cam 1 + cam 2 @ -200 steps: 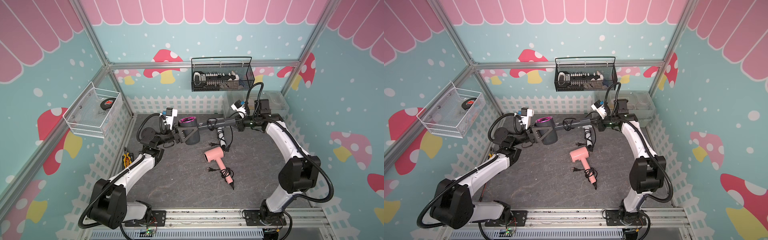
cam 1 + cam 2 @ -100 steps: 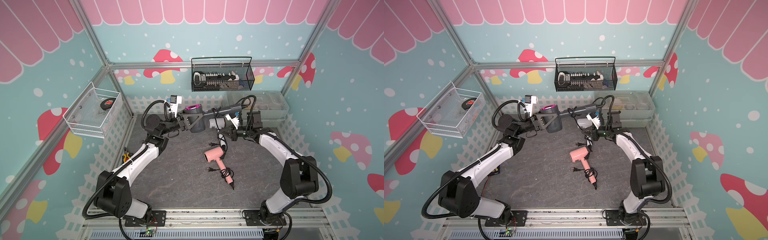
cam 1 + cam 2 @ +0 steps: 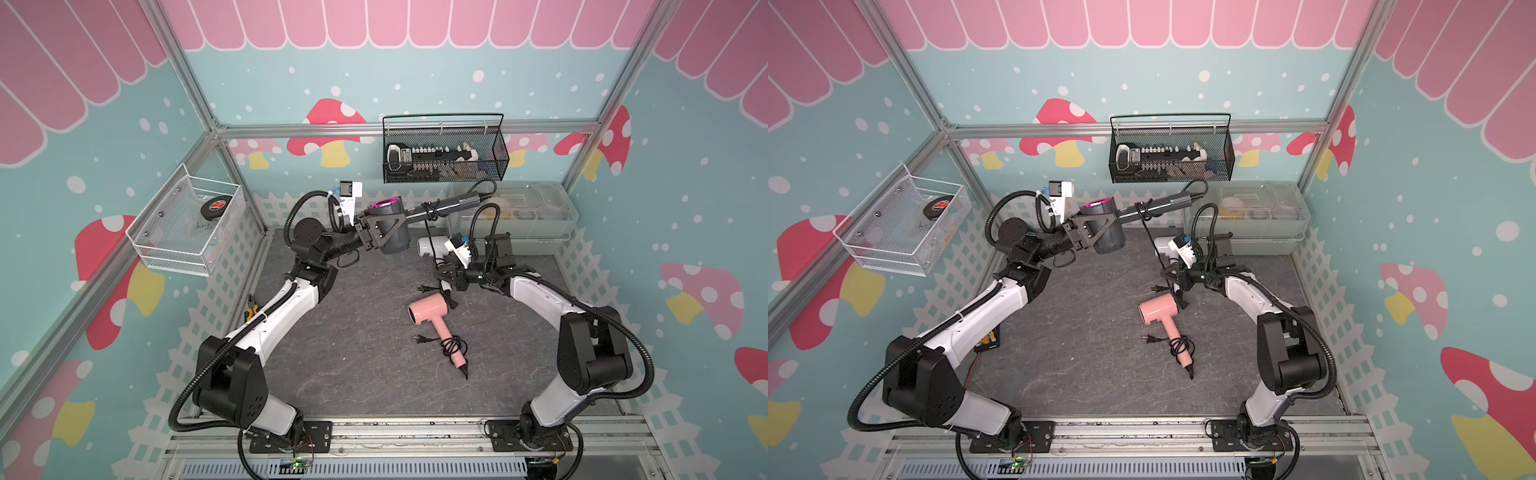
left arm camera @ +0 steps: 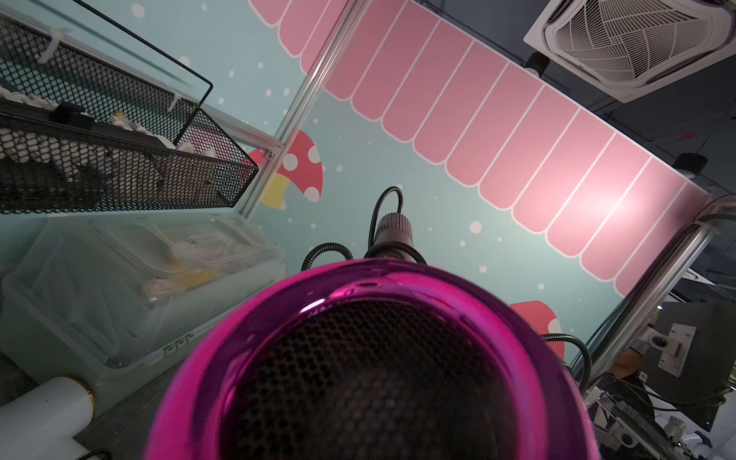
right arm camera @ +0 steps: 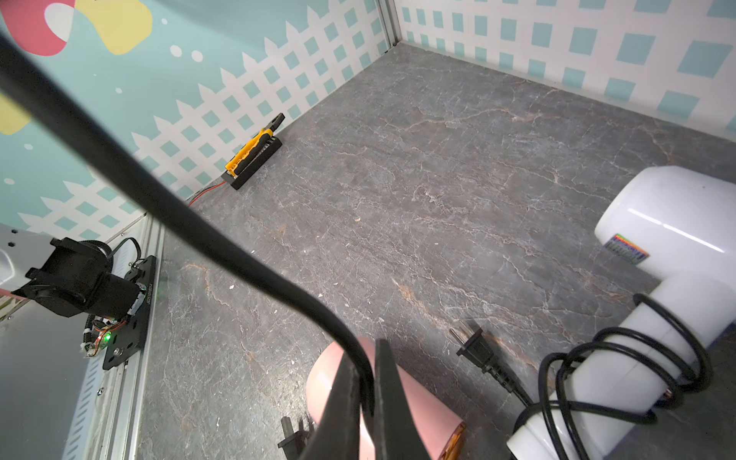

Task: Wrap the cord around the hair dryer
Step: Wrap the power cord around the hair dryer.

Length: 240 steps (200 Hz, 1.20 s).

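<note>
L gripper (image 3: 375, 232) clamps dryer (image 3: 393, 246) barrel (prob. rigid, hefty) — R gripper (image 5: 365, 360) pinches limp-looking cord (image 5: 199, 223); best held close to handle (image 3: 441, 206).

Glossy plastic hair dryer (image 4: 398, 278); matt, veined stone-look tabletop (image 5: 398, 179).

Jaws pinch black cord (image 5: 239, 265) above pink dryer (image 5: 430, 414).

Table (image 3: 353, 332): grey, stone-veined top.
- Pink hair dryer (image 3: 428, 311), lying near the middle; cord (image 3: 451, 345) coiled on its handle, plug (image 3: 419, 339) on the table beside it.
- White hair dryer (image 5: 677, 223), further back, cord wound round its handle.
- Clear plastic box (image 3: 519, 220), back right corner.
- Yellow tool (image 5: 251, 153) on a black stand (image 5: 255, 167), left edge.
</note>
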Available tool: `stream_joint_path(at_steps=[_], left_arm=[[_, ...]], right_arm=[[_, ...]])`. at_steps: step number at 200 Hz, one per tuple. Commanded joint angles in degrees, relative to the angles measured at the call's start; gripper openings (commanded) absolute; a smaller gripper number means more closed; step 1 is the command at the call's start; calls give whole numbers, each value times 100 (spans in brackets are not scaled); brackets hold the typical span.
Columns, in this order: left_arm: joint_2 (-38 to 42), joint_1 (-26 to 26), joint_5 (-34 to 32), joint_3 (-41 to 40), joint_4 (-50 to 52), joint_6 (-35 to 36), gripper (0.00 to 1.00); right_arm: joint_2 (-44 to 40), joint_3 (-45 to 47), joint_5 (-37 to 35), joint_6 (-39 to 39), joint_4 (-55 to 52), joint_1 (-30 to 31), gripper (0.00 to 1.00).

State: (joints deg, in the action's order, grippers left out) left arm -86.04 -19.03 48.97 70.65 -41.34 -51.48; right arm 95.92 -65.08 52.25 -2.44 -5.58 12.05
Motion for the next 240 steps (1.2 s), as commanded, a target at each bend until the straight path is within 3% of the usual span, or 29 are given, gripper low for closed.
stream_joint_path(at_steps=[1,71,150,193,240], left_arm=[[290,177,-502,563,-1076,-10,0],[316,528,-596,604,-1240,-217,0],[351,818,-636,591,-1541,-540,0],[334,863,-685,531,-1662,-626,0],[560,1003,-1035,261,-869,83,0]], right_arm=[[282,265,-411,66,-260,66,7],[552,443,-616,24,-280,343,4],[757,391,-1103,-161,-654,467,8],[701,372,-1296,-144,-677,517,0],[134,349,-1559,-317,-1178,701,0]])
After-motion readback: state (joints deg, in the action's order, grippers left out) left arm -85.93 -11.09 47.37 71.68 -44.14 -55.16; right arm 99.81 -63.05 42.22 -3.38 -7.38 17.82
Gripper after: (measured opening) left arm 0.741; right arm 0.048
